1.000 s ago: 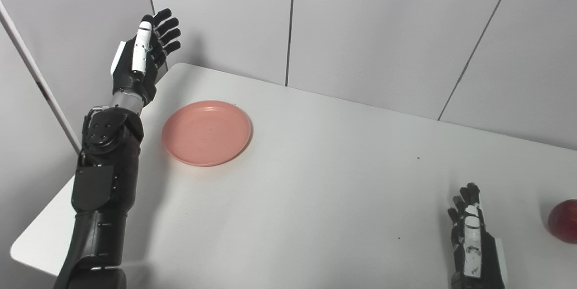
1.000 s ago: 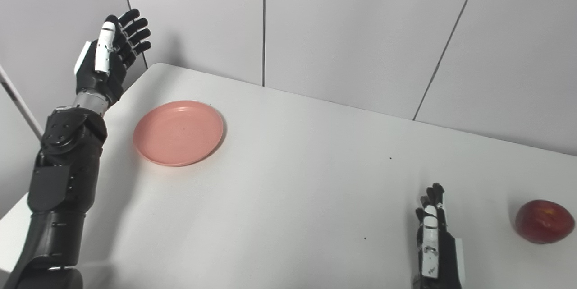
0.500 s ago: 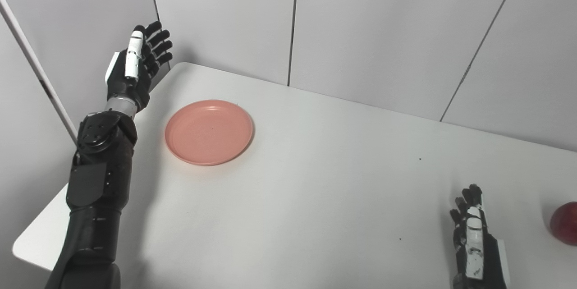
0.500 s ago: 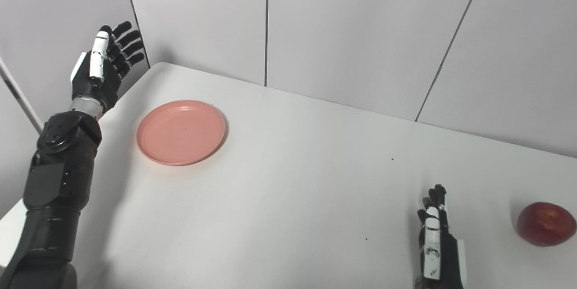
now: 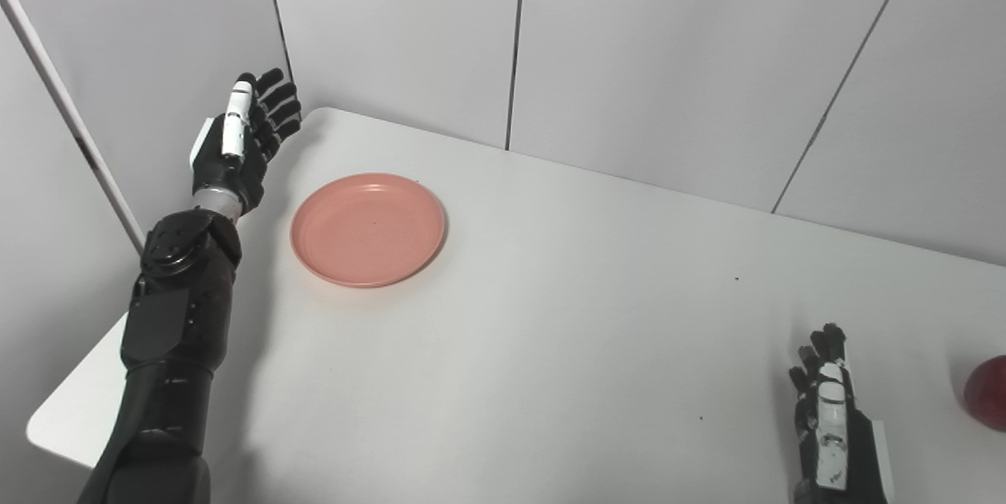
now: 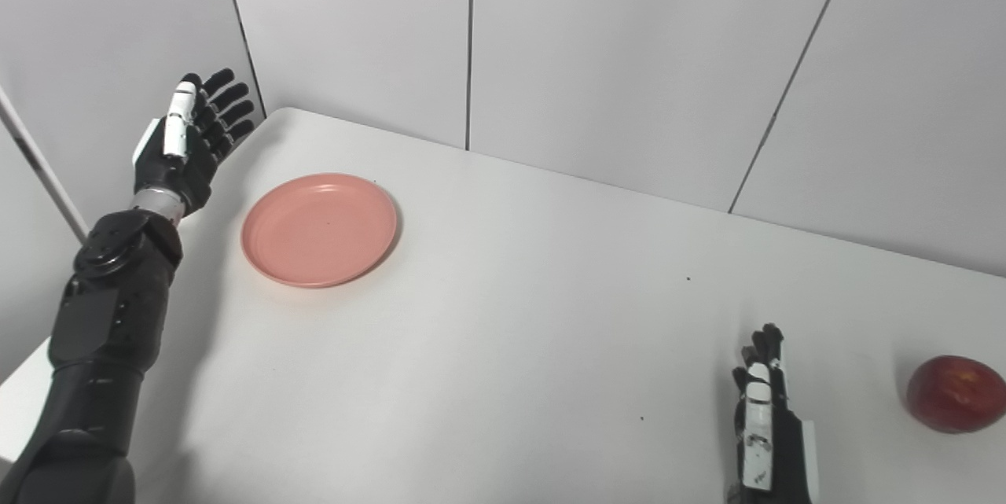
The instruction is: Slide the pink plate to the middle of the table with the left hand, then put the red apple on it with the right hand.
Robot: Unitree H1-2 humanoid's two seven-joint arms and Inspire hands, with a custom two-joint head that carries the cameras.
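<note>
Left robot hand: the left robot hand (image 5: 240, 138) has dropped lower over the last second and sits off the far-left corner of the worktop (image 5: 550, 315), fingers spread, palm turned towards the plate, holding nothing.
What that means: it looks like the wind-up for the slide. The hand is coming down to plate level on the outer side, the side to push from if the plate is to travel towards the centre.
Contact: none yet. There is a clear strip of worktop between the left robot hand and the plate rim.
Pink plate: the pink plate (image 5: 368, 228) lies flat, right way up, in the far-left part of the worktop, well short of the middle. It has not shifted on the surface; its small drift in the views matches the whole scene drifting, so that is the head moving.
Plate axis: round, so no long axis and no heading to speak of. Its face points straight up, with a shallow raised rim all round.
Right robot hand: the right robot hand (image 6: 766, 429) waits low at the near-right edge, fingers straight and loosely apart, empty.
Red apple: the red apple (image 6: 955, 394) sits on the worktop at the far right, just beyond the right robot hand and not touching it; it is cut by the frame edge in the left eye view.
Apple axis: near-round, slightly wider than tall; which way the stem points cannot be made out.
Progress: early days, neither step done.
</note>
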